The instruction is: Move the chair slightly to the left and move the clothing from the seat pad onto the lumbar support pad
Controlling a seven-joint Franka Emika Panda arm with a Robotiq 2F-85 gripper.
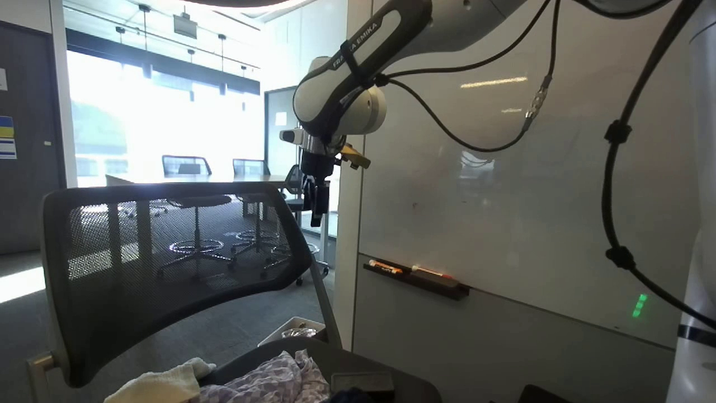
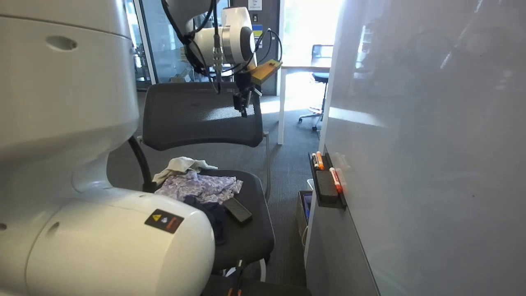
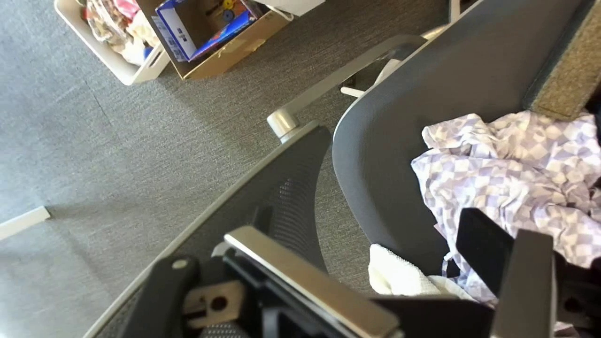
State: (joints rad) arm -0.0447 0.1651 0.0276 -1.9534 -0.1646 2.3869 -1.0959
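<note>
Pointing downward, the black two-finger gripper [image 1: 316, 212] has its fingers [image 3: 528, 281] wide apart; grey carpet [image 3: 155, 164] and the smooth dark seat pad [image 3: 375, 164] show through the gap in the wrist view. In an exterior view it overlaps the upright black mesh backrest [image 2: 185, 119] with a rounded frame; contact there cannot be determined. The backrest, the lumbar support, has its long axis running side to side. The dark grey chair [image 2: 251, 185] with metal legs faces the camera in that view, and the white robot arm [image 2: 82, 164] hides part of one side.

On the seat pad lies the crumpled lilac-and-white checked clothing [image 3: 507, 183], its longer spread running across the seat from side to side. A cream textured cloth [image 2: 183, 164] touches it on the backrest side; in the wrist view the gripper hides part of this cloth. On the opposite side is a navy cloth [image 2: 217, 216], partly behind the arm, its outline hard to make out. A dark rectangular block [image 3: 570, 70] with a tan fuzzy face lies slanted beside it, cut off by the wrist view's edge.

Farther out on the carpet, a brown cardboard box [image 3: 235, 51] and a white bin [image 3: 123, 75] are cut off at the top of the wrist view.
</note>
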